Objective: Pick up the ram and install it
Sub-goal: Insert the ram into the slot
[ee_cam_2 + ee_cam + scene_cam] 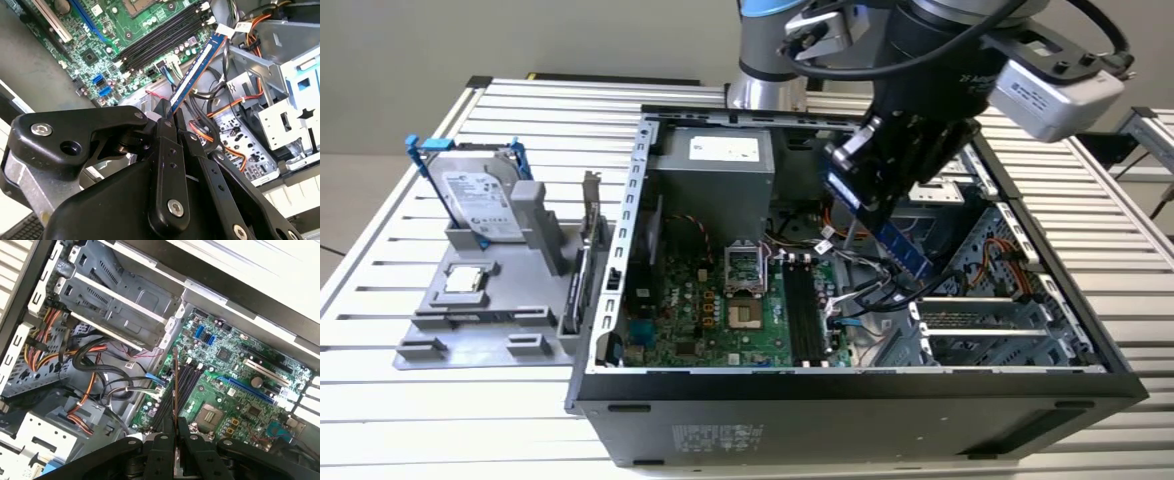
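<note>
In the exterior view my gripper (865, 195) hangs over the open computer case, shut on the middle of the ram (905, 250), a long, thin, dark blue stick. The stick slants down to the right, and its lower end hovers above the cables to the right of the black memory slots (807, 312). Seen from the second wrist view, the ram (196, 67) sticks out from between the black fingers of the gripper (170, 116) towards the slots (160, 35). The first wrist view catches the ram (175, 385) edge-on, above the slots (189, 382) and held in the gripper (175, 422).
A grey tray (434, 335) on the exterior view's left holds a silver hard drive in a blue frame (480, 205) and a small square CPU chip (464, 282). Inside the case are the power supply (714, 165), bundled cables (854, 290) and a metal drive cage (1001, 290).
</note>
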Motion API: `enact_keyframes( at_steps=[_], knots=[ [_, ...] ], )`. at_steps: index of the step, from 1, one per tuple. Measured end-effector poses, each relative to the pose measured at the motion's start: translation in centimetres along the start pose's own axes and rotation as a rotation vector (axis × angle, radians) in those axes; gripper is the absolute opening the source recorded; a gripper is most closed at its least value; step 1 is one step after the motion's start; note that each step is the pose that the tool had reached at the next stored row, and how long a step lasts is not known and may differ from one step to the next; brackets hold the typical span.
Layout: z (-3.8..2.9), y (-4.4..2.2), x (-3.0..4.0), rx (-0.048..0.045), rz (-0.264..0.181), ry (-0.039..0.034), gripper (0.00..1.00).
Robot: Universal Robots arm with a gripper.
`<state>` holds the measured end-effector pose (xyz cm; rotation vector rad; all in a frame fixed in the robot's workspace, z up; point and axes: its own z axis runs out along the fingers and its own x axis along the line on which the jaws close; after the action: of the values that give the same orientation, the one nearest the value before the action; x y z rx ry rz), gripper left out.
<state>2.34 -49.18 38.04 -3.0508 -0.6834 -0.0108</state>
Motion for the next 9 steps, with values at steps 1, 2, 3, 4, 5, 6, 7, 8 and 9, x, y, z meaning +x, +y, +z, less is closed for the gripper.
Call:
enact_keyframes(
  at_steps=[1,2,3,4,5,6,7,8,9],
  knots=[
    [0.0,0.0,0.0,-0.0001,0.01,0.0001,0.0],
    [0.0,0.0,0.0,-0.0002,0.021,0.0002,0.0],
    [0.0,0.0,0.0,-0.0003,0.031,0.0003,0.0],
    [0.0,0.0,0.0,-0.0004,0.042,0.0005,0.0],
    [0.0,0.0,0.0,-0.0005,0.052,0.0007,0.0],
    [0.0,0.0,0.0,-0.0006,0.063,0.0008,0.0],
    [0.0,0.0,0.0,-0.0007,0.073,0.0009,0.0],
    [0.0,0.0,0.0,-0.0008,0.084,0.0011,0.0],
    [0.0,0.0,0.0,-0.001,0.094,0.0011,0.0]
  ],
)
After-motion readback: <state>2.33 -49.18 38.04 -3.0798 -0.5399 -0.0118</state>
